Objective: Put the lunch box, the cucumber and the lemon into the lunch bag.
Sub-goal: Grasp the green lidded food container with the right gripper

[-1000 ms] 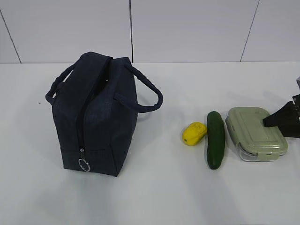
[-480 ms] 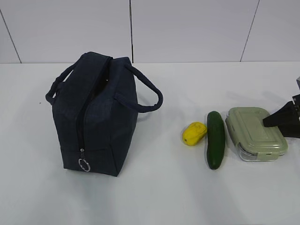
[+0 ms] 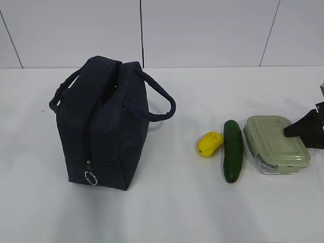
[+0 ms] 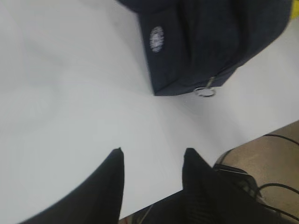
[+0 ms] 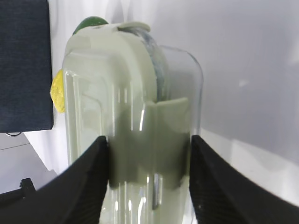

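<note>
The navy lunch bag [image 3: 104,126] stands at the left of the table, its top gaping between two handles and its zipper ring [image 3: 90,177] low on the near end. To its right lie the yellow lemon [image 3: 210,144], the dark green cucumber [image 3: 233,151] and the sage-lidded lunch box [image 3: 276,144], side by side. My right gripper [image 3: 304,130] reaches in from the right edge. In the right wrist view its jaws [image 5: 149,140] are shut on the lunch box [image 5: 131,84], which rests on the table. My left gripper [image 4: 153,151] is open over bare table, short of the bag [image 4: 210,37].
White table [image 3: 167,212] with a white panelled wall behind. In the left wrist view the table's edge runs close behind the fingers, with floor and cables [image 4: 271,158] beyond it. The bag's round white logo [image 4: 156,38] faces that camera.
</note>
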